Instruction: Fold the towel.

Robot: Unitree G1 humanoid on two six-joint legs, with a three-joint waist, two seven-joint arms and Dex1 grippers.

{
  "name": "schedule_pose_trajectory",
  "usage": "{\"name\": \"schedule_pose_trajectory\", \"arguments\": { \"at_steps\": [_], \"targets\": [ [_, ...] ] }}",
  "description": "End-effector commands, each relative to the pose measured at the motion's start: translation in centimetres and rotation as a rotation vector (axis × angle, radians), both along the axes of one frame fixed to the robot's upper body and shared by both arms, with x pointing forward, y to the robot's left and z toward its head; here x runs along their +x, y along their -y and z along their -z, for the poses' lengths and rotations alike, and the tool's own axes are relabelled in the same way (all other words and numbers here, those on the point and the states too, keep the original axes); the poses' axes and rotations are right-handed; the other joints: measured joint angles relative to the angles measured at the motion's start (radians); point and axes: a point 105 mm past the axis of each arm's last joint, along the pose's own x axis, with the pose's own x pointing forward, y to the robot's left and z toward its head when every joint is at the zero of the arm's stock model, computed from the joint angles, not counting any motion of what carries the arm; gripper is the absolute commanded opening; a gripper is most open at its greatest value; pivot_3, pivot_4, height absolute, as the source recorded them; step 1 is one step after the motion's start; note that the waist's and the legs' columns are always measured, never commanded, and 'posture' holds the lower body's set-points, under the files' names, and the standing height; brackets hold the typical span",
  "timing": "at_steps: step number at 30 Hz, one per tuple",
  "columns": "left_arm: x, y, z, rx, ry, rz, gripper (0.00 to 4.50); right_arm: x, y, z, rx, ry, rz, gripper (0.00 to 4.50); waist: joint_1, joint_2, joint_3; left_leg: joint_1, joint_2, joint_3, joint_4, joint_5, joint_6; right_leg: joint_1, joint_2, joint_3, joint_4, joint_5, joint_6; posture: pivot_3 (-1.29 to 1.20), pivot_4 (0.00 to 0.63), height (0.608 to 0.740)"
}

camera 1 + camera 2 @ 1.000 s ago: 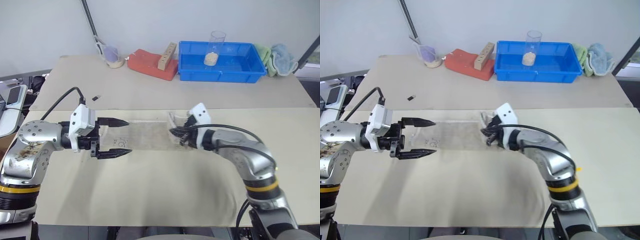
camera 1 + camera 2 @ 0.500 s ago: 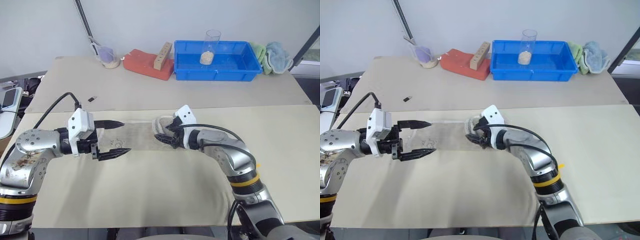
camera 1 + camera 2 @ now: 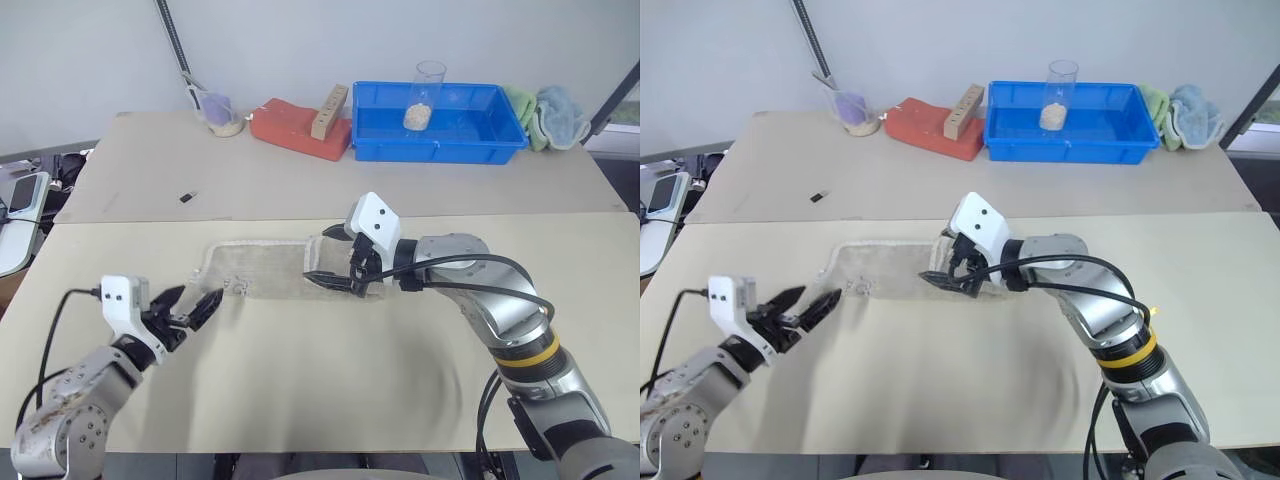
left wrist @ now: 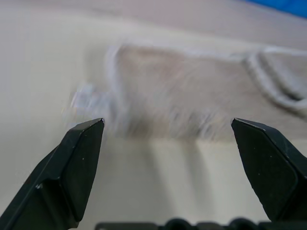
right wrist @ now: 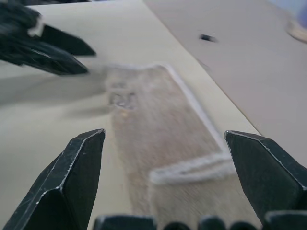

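Note:
The beige towel [image 3: 265,272] lies flat on the near table as a long strip, with white edging. Its right end is folded back over itself, and that folded edge [image 5: 192,167] shows close up in the right wrist view. A dark mark [image 3: 237,287] sits near its left front corner. My right gripper [image 3: 335,268] hovers open just above the folded end, holding nothing. My left gripper [image 3: 190,305] is open and low, just off the towel's left front corner, pointing at the towel [image 4: 182,81]. It also shows as the left gripper [image 5: 43,43] beyond the towel's far end.
On the far table stand a blue bin [image 3: 470,140] holding a clear cup [image 3: 425,95], a red block [image 3: 300,128] with a wooden piece on it, a small cup [image 3: 222,112] and bunched green and light-blue cloths [image 3: 550,110]. A small dark item [image 3: 187,197] lies near the table seam.
My right gripper has opened, let go of the towel's end after carrying it leftward, and risen a little. My left arm has dropped down and out to the left, rolling its wrist.

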Motion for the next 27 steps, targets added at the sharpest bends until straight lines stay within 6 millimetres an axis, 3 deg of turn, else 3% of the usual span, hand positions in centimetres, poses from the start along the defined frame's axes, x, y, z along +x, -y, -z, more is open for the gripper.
{"name": "schedule_pose_trajectory", "arguments": {
  "at_steps": [1, 12, 21, 22, 25, 27],
  "targets": [
    [1.1, 0.9, -0.6, -0.01, 0.011, -0.049, 4.5, -0.2, -0.1, -2.1, 0.015, 0.086, -0.046, 4.41, 0.004, 0.0, 0.0, 0.0, -0.001, 0.0, 0.0, 0.0, 0.0, 0.0, 0.0, 0.0, 0.0, 0.0, 0.0, 0.0, 0.15, 0.74],
    [4.6, 3.6, 1.7, -0.057, -0.131, -0.156, 4.5, -0.6, 1.3, -2.4, -0.045, 0.082, -0.127, 4.41, 0.017, -0.001, -0.001, -0.001, -0.001, 0.002, 0.001, 0.0, 0.0, 0.0, 0.0, 0.0, -0.001, 0.0, 0.0, 0.0, 0.15, 0.74],
    [4.9, 3.7, 1.3, -0.041, -0.121, -0.199, 0.25, -1.4, 2.4, -3.0, -0.038, 0.074, -0.188, 4.45, 0.02, -0.001, -0.001, -0.001, -0.002, 0.002, 0.001, 0.0, -0.001, 0.001, 0.0, 0.0, -0.002, 0.0, 0.0, 0.0, 0.15, 0.74],
    [5.1, 3.5, 0.8, -0.029, -0.099, -0.207, 0.04, -1.4, 2.5, -3.1, -0.035, 0.075, -0.187, 4.45, 0.02, -0.001, -0.001, -0.001, -0.002, 0.002, 0.001, 0.0, -0.001, 0.002, 0.0, 0.0, -0.002, 0.0, 0.0, 0.0, 0.15, 0.74],
    [5.8, 4.1, -2.2, 0.072, 0.042, -0.117, 0.04, -1.5, 3.0, -3.2, -0.032, 0.073, -0.178, 4.45, 0.02, -0.002, 0.0, -0.001, -0.002, 0.003, 0.001, 0.0, -0.001, 0.002, 0.0, 0.0, -0.003, 0.0, 0.0, 0.0, 0.15, 0.74],
    [6.2, 5.9, -4.2, 0.135, 0.13, 0.016, 0.04, -1.5, 4.0, -3.2, -0.048, 0.064, -0.162, 4.45, 0.021, -0.002, 0.0, -0.002, -0.002, 0.003, 0.001, 0.0, -0.001, 0.002, 0.0, 0.0, -0.003, 0.0, 0.0, 0.0, 0.15, 0.74]
  ]
}}
